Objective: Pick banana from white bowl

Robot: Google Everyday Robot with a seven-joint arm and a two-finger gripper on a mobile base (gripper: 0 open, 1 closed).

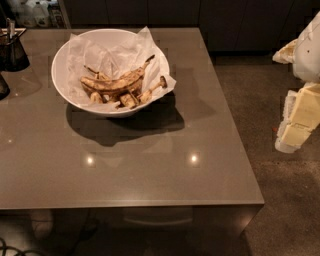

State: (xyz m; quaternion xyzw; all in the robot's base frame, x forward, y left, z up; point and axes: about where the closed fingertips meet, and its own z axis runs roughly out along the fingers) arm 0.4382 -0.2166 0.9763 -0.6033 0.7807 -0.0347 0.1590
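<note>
The white bowl (62, 80) stands toward the back of the grey table, lined with crinkled white paper (115, 52). In it lies the banana (117, 82), long, curved and yellow mottled with brown, its thin dark stem pointing up and to the right. Shorter brown banana pieces (131, 100) lie beside and under it. My gripper (299, 122), cream and white, hangs at the right edge of the camera view, over the floor beyond the table's right edge. It is far from the bowl and holds nothing that I can see.
A small dark container (11, 50) with utensils stands at the table's back left corner, and another dark object (2, 86) sits at the left edge. The table (150, 170) ends at the front and right edges. Dark cabinets (150, 12) line the back.
</note>
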